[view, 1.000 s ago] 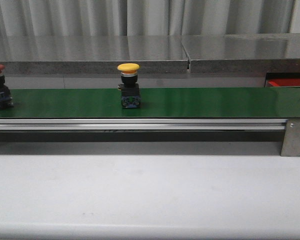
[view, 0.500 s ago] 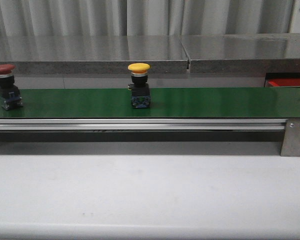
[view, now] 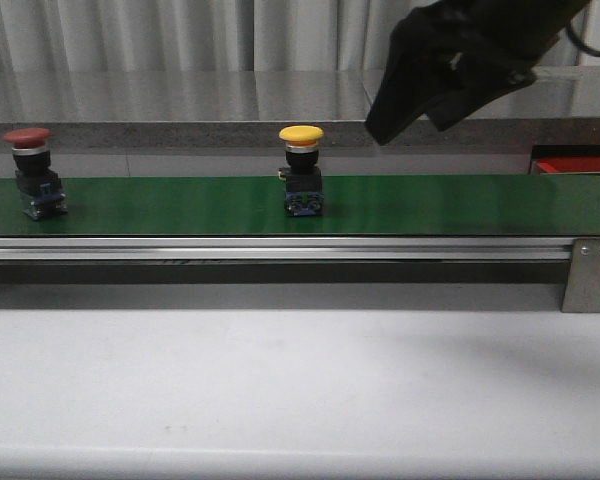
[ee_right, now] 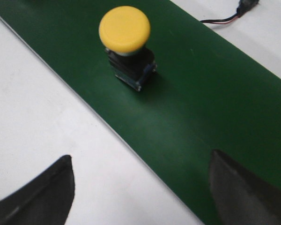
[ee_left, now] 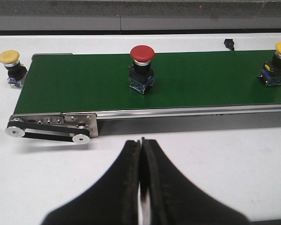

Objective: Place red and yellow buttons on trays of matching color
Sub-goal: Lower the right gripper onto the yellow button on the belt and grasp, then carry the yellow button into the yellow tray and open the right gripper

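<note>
Two buttons stand on the belt (view: 430,203): one button (view: 35,172) near its left end, the other button (view: 302,170) about the middle. A tray (view: 578,166) lies at the far right, behind the belt. The right gripper (view: 412,95) hangs above the belt, right of the middle button.

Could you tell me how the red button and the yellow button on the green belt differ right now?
The red button has a dark red cap; the yellow button has a yellow one. The red button stands near the belt's left end, the yellow button near mid-belt. The open right gripper faces the yellow button; nothing is near the red one. Both stand upright on dark bases.
</note>
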`<state>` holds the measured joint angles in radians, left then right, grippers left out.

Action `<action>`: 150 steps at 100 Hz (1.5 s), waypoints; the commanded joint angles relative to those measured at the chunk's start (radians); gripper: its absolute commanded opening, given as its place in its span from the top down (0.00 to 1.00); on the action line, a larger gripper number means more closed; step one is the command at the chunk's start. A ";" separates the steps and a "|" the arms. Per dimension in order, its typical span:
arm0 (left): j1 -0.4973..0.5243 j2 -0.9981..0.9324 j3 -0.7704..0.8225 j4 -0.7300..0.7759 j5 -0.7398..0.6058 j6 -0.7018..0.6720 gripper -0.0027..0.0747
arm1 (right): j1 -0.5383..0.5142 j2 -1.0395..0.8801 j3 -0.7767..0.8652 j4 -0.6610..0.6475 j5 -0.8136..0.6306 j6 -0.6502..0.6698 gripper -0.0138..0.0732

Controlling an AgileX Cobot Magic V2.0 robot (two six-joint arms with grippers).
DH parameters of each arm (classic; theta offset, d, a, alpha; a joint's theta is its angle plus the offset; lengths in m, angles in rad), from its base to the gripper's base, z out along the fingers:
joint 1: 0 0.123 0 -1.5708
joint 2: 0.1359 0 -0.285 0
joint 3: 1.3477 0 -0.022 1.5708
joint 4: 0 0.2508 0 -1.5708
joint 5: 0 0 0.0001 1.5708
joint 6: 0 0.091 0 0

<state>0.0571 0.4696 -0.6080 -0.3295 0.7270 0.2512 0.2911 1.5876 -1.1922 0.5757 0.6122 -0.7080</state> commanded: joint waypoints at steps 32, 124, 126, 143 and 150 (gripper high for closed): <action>-0.009 0.003 -0.024 -0.023 -0.066 -0.002 0.99 | 0.049 0.169 -0.236 0.014 -0.052 -0.011 0.17; -0.009 0.003 -0.024 -0.023 -0.066 -0.002 0.99 | 0.010 0.220 -0.326 0.013 -0.035 0.031 0.70; -0.009 0.003 -0.024 -0.023 -0.066 -0.002 0.99 | 0.001 0.210 -0.326 0.010 -0.029 0.039 0.70; -0.009 0.003 -0.024 -0.023 -0.066 -0.002 0.99 | -0.101 0.109 -0.325 -0.071 0.081 0.107 0.70; -0.009 0.003 -0.024 -0.023 -0.066 -0.002 0.99 | -0.150 0.061 -0.312 -0.138 0.131 0.150 0.70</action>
<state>0.0571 0.4696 -0.6080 -0.3295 0.7270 0.2512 0.1995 1.7587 -1.4810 0.4972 0.7066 -0.6085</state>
